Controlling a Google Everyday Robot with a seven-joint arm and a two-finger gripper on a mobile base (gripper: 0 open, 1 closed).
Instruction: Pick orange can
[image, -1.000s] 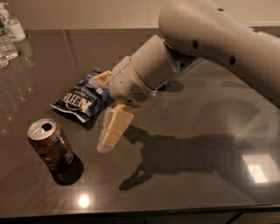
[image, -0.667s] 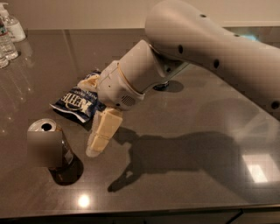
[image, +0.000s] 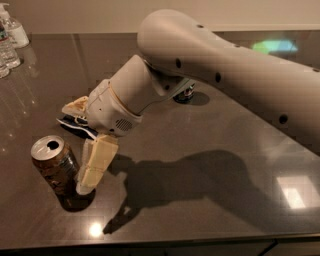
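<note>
The orange can (image: 54, 166) stands upright at the front left of the dark table (image: 210, 150). It is coppery brown with a silver top and an open pull-tab hole. My gripper (image: 75, 148) hangs from the big white arm just right of the can. Its jaws are open. One cream finger (image: 96, 162) points down along the can's right side, touching it or nearly so. The other finger (image: 76, 106) sits higher, behind the can. The can is not between the fingers.
A dark blue chip bag (image: 75, 125) lies under the wrist, mostly hidden. A dark can (image: 186, 94) stands behind the arm, partly hidden. Water bottles (image: 10, 42) stand at the back left corner. The table's front edge is close below the can.
The gripper has moved left and down toward the orange can. Its lower finger now stands right beside the can. The can has stayed in place.
</note>
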